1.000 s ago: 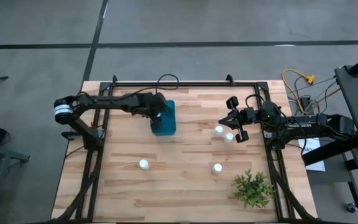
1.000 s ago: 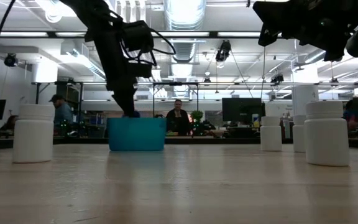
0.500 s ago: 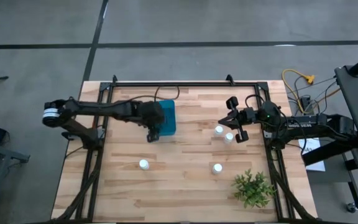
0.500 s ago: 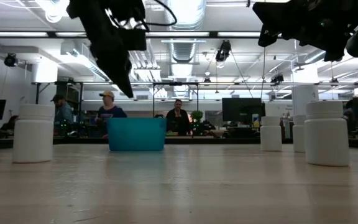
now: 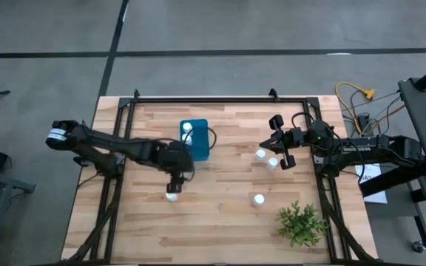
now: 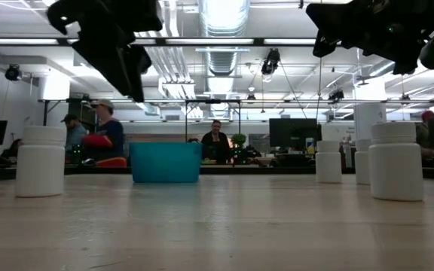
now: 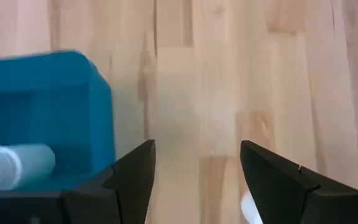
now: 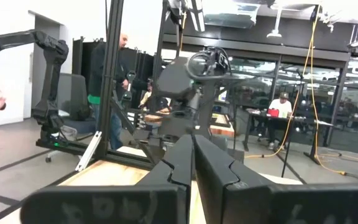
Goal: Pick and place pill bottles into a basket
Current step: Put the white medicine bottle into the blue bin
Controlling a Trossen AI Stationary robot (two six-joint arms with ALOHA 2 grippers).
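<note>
From above, two pill bottles stand in the blue basket [image 5: 200, 150], which the level view hides. Four bottles stand on the table [image 5: 228, 192]. The left gripper [image 5: 174, 184] hangs open and empty above one; the right gripper [image 5: 280, 142] waits, fingers together.

Your left gripper [image 7: 197, 177] hangs with its fingers [image 7: 132, 177] spread apart above the wooden table [image 7: 229, 74]. Beside it, the blue basket [image 7: 73, 87] holds two white bottles.
</note>
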